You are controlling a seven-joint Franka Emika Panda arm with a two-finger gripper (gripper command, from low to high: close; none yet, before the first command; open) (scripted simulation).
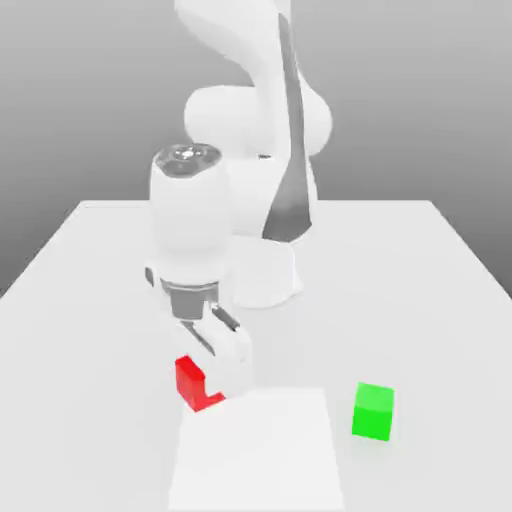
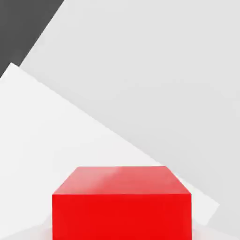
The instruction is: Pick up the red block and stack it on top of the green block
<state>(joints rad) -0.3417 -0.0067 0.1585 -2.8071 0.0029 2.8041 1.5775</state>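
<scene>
One small cube is sitting on the white worktop [image 1: 90,300], and the arm is bending low with another held up off it in the gripper. The gripper [image 1: 222,362] is hanging right at the red block [image 1: 196,384], its white body covering the block's side toward the exterior view's right, so only part of the red is showing past it. The fingers are holding the block up off the worktop. In the hand view the red block [image 2: 122,204] is looming close and square-on, its top face and one side showing.

The green block [image 1: 373,411] is resting well apart from the red one, toward the exterior view's right and a little nearer the front edge. Between the two, a slightly brighter white square patch [image 1: 255,450] is lying flat on the worktop, with the red block held in the air near its corner and the green block just beside its other side. That stretch between the cubes is lying open. The robot's base [image 1: 265,275] is standing behind, toward the back of the worktop, and both blocks are well in from the side edges, though fairly near the front.
</scene>
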